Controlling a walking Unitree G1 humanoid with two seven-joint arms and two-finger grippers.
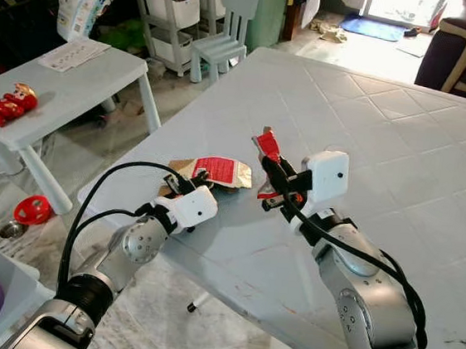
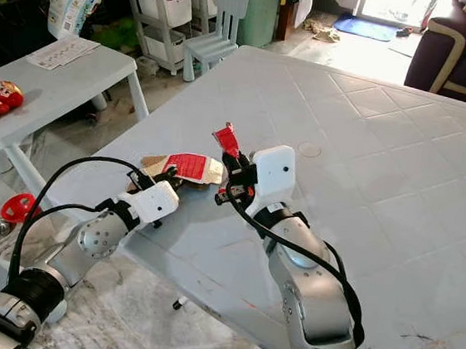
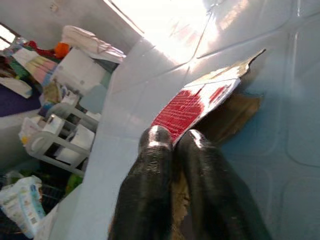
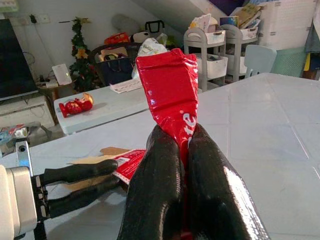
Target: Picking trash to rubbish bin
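Note:
My right gripper (image 1: 273, 174) is raised a little above the white table (image 1: 370, 139) and is shut on a crumpled red wrapper (image 4: 170, 95), which sticks up between its fingers. A flat torn cardboard packet (image 1: 221, 171) with a red and white label lies near the table's near-left edge. My left gripper (image 1: 178, 184) reaches it from the edge, and its two fingers (image 3: 150, 165) are pressed together on the packet's brown end. The two grippers are about a hand's width apart.
A small white table (image 1: 67, 82) stands to the left with a red toy (image 1: 9, 103) and papers on it. A pale child's chair (image 1: 227, 32) and a shelf unit (image 1: 176, 2) stand behind. A red bowl (image 1: 33, 208) lies on the floor.

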